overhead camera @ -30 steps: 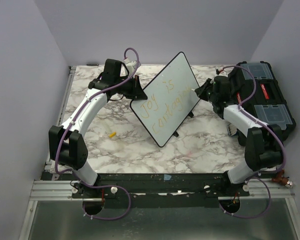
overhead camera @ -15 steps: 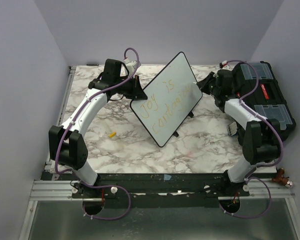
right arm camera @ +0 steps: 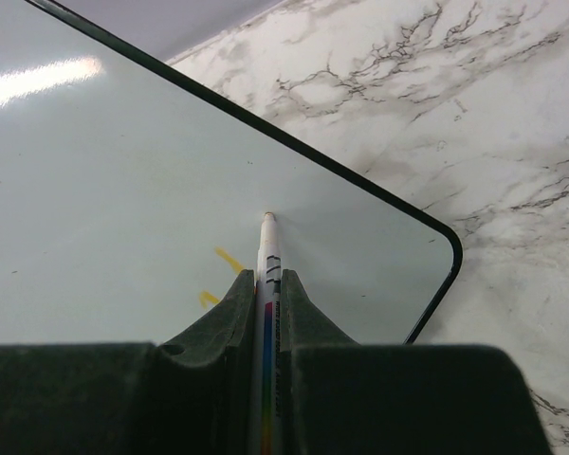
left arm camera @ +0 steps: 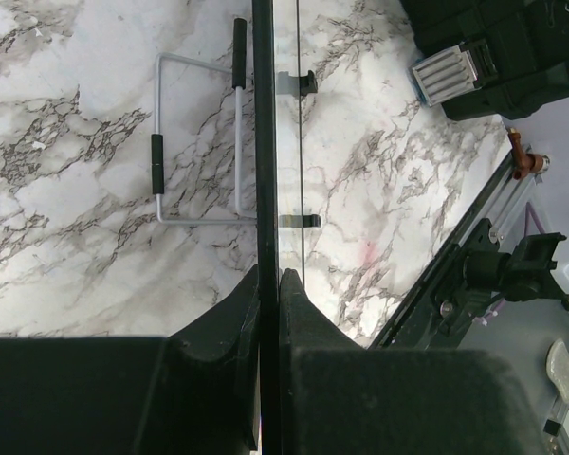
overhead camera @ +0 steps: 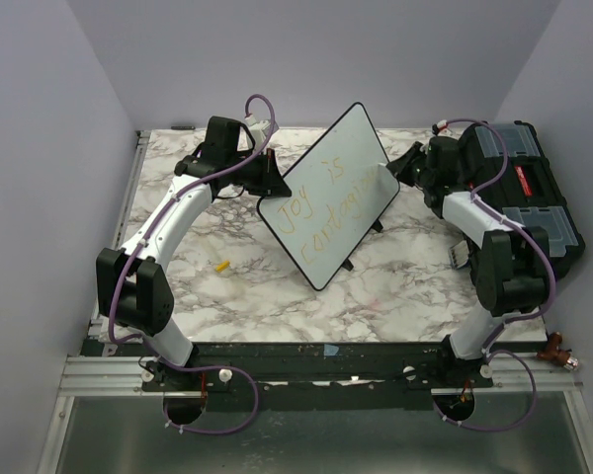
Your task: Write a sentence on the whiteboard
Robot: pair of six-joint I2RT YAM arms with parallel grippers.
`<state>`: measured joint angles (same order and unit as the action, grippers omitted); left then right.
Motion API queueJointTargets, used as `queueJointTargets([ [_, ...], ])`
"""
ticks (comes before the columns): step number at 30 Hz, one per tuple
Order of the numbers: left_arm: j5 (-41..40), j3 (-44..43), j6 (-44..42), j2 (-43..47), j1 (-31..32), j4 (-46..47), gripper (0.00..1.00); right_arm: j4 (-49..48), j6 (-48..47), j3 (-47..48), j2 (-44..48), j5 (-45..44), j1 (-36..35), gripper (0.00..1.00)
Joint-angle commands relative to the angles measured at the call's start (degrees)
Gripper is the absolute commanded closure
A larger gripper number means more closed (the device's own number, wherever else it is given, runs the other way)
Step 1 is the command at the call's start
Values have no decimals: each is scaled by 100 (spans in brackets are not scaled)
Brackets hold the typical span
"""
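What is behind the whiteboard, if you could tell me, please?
The left wrist view shows a wire stand with black sleeves behind it, resting on the marble table. In the top view the whiteboard covers that stand and the table behind it.

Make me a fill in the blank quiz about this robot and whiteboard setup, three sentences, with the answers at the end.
1. The left gripper is shut on the rim of the ___.
2. The sentence reads "Joy is ___".
3. The right gripper, shut on a marker, is the one nearer the ___ toolbox.
Missing words: whiteboard; contagious; black.
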<state>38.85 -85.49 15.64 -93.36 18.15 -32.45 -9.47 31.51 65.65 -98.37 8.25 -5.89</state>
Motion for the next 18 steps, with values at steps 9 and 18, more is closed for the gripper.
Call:
queueJointTargets([
  [9, -150, -10, -626, -68, 153, -273, 100, -396, 131, -158, -60, 803, 35, 99],
  [18, -141, -2, -623, -50, 153, -267, 100, -436, 146, -518, 70, 877, 35, 99],
])
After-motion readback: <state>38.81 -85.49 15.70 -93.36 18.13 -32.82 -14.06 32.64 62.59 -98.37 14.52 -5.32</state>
